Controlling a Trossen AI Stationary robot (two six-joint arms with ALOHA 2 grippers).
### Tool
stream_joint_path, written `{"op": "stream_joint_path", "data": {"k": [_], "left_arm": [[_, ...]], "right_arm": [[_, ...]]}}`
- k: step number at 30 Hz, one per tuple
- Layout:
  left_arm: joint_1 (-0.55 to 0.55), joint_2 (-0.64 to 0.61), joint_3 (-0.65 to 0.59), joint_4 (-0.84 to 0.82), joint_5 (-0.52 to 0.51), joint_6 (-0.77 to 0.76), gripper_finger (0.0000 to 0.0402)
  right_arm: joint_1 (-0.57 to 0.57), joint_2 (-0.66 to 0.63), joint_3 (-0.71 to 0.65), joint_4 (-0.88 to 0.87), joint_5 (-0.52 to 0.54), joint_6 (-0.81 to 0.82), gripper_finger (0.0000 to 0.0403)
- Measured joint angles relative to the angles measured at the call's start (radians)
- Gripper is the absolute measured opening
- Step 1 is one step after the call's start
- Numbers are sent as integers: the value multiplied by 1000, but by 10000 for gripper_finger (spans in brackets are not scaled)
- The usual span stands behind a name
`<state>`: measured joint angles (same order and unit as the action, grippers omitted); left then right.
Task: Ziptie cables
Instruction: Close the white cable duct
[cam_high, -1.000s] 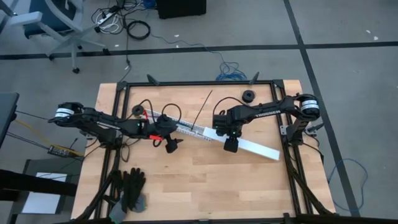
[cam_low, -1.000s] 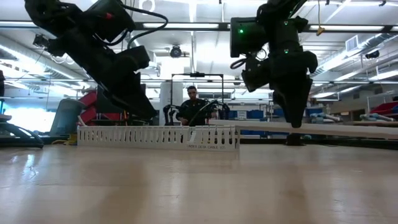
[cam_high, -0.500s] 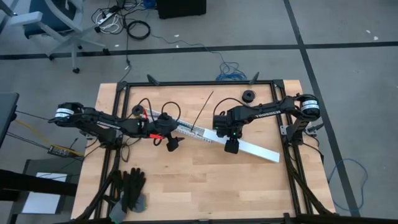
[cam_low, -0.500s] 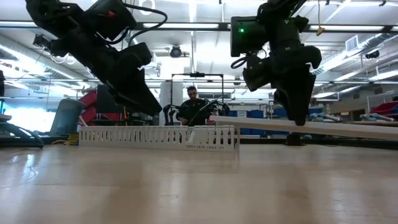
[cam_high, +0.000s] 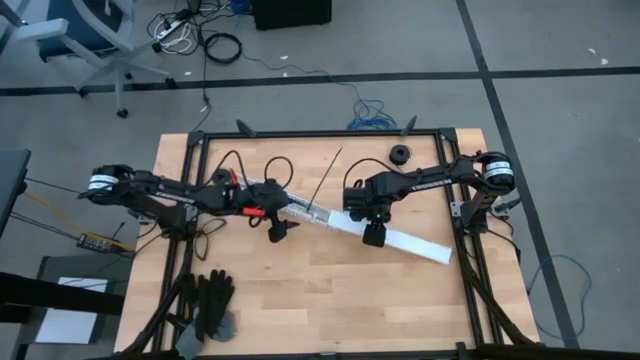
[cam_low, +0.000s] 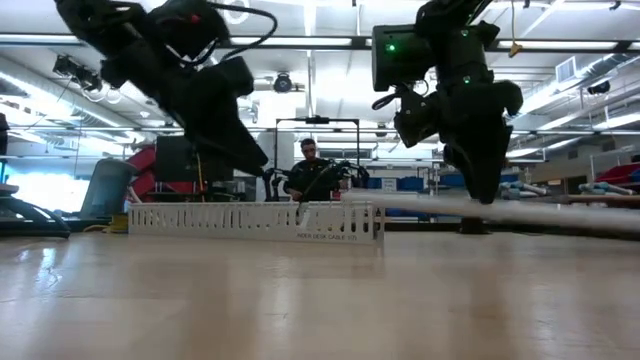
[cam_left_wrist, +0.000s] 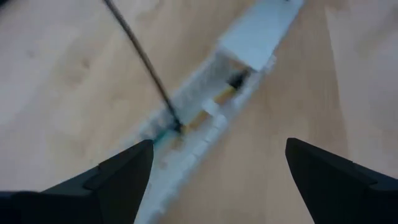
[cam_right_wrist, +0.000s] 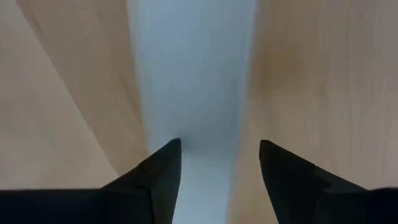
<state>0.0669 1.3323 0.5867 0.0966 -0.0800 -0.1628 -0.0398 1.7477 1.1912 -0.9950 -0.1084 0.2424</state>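
**High view and wrist views: clearing the channel to reach the cables**

High view: the left pincer (cam_high: 277, 231) hangs over the near end of the white slotted channel (cam_high: 305, 208), which lies slantwise on the counter (cam_high: 300, 290). Its fingers are spread wide and hold nothing. The right pincer (cam_high: 372, 236) sits farther along the same line. It is part open over the flat white cover (cam_high: 415, 240), which the low view shows raised clear of the counter.

The step in hand appears to be drawing this cover away so that the trough lies exposed. To do it well:

- Close the grip square across the cover.
- Hold the strip level and move it along the channel's own axis, so its free end does not catch the slotted wall or drag the channel sideways.
- Keep the left pincer's open fingers centred over the trough and clear of the walls until the cover is away.

Left wrist view: the cables (cam_left_wrist: 211, 106) lie inside the trough as a short run of yellow and green wire with a small dark end.

- They lie below and ahead of the gap between the left pincer's fingers, apart from both.
- The cover's edge sits just beyond them.
- A thin dark strand (cam_left_wrist: 140, 56) stands up out of the trough beside them. Whether it is a tie or another wire cannot be told.
- The right pincer is over the cover, well apart from the cables.
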Motion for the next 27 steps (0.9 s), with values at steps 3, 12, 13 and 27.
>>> {"op": "stream_joint_path", "data": {"k": [3,12,13,27], "left_arm": [[30,8,52,-64,0,79,343],[90,194,280,-312,74,265,343],[90,213,304,-325,99,289,343],[84,266,408,-413,163,381,343]], "right_arm": [[0,0,0,9,-4,0,190],[0,0,13,9,-13,-8,141],[-1,0,19,12,-12,-8,137],[-23,-1,125,85,116,-61,131]]}}
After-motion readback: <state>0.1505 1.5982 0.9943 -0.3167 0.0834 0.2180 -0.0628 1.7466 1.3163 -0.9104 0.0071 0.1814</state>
